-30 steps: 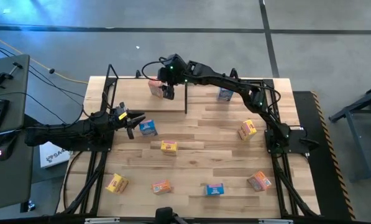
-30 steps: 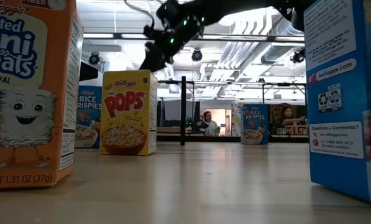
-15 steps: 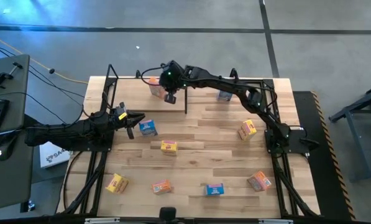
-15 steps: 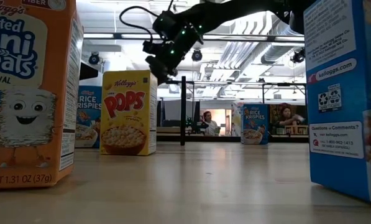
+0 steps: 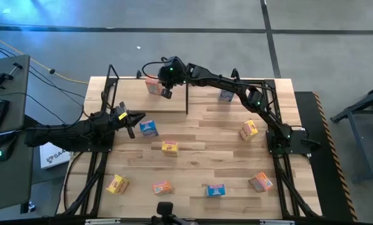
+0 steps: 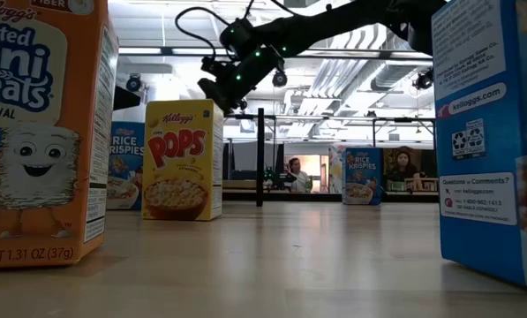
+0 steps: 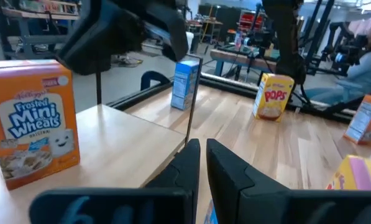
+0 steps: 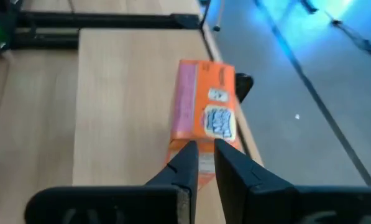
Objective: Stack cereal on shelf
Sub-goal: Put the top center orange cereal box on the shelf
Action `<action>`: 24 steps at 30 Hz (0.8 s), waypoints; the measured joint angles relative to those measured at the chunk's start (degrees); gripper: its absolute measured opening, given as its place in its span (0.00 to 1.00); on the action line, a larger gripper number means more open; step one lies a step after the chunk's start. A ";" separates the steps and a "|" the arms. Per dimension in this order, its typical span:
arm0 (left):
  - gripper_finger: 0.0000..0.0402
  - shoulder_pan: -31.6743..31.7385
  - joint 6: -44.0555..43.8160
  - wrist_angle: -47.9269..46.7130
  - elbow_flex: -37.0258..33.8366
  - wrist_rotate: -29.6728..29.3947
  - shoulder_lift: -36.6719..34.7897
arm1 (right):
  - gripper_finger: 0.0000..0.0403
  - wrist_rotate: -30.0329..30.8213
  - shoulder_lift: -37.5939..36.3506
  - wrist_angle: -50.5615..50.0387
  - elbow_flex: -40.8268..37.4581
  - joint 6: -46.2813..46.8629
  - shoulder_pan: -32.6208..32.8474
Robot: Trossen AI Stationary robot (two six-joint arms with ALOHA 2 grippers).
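Observation:
An orange cereal box (image 5: 152, 86) (image 8: 205, 112) lies on the shelf (image 5: 142, 103), a light board at the table's far left. My right gripper (image 5: 166, 93) (image 8: 202, 152) hangs shut just above and beside the box, and in the low view (image 6: 217, 91) it is well off the table. My left gripper (image 5: 134, 123) (image 7: 202, 152) is shut and stands high at the table's left, near a blue cereal box (image 5: 149, 128). Nothing shows between its fingers. My left gripper stands with its shut fingertips well above the blue box (image 5: 144, 127).
Loose cereal boxes lie across the table: a yellow one (image 5: 169, 147) in the middle, a blue one (image 5: 226, 95) at the far side, one at the right (image 5: 248, 130), and several along the near edge (image 5: 162, 187). A black shelf post (image 5: 187, 97) stands at the board's right edge.
My right gripper's fingers have come together above the shelf. It has drifted a little toward the near edge and then back toward the orange box, which stays on the board.

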 joint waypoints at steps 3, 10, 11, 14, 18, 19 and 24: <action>0.05 1.21 0.08 1.50 0.46 0.01 1.15 | 0.07 0.07 -0.41 -6.46 1.71 -3.42 0.47; 0.05 6.11 4.38 1.68 7.29 2.51 9.12 | 0.01 6.97 -11.28 -20.61 1.20 -10.28 3.81; 0.05 7.04 5.24 1.79 8.54 3.31 10.94 | 0.01 6.98 -12.60 -22.51 1.20 -10.29 4.04; 0.05 9.99 7.69 1.71 12.60 5.92 17.50 | 0.00 5.84 -16.29 -24.72 -0.15 -9.55 4.02; 0.05 14.35 11.56 1.05 18.06 9.76 27.53 | 0.00 6.16 -20.68 -21.52 -9.50 -8.16 4.00; 0.05 15.41 12.38 0.84 19.44 10.73 29.87 | 0.00 6.21 -21.94 -19.38 -13.12 -7.88 4.02; 0.05 20.55 14.99 0.78 25.37 16.58 41.35 | 0.00 6.80 -33.60 -4.23 -33.05 -4.72 4.57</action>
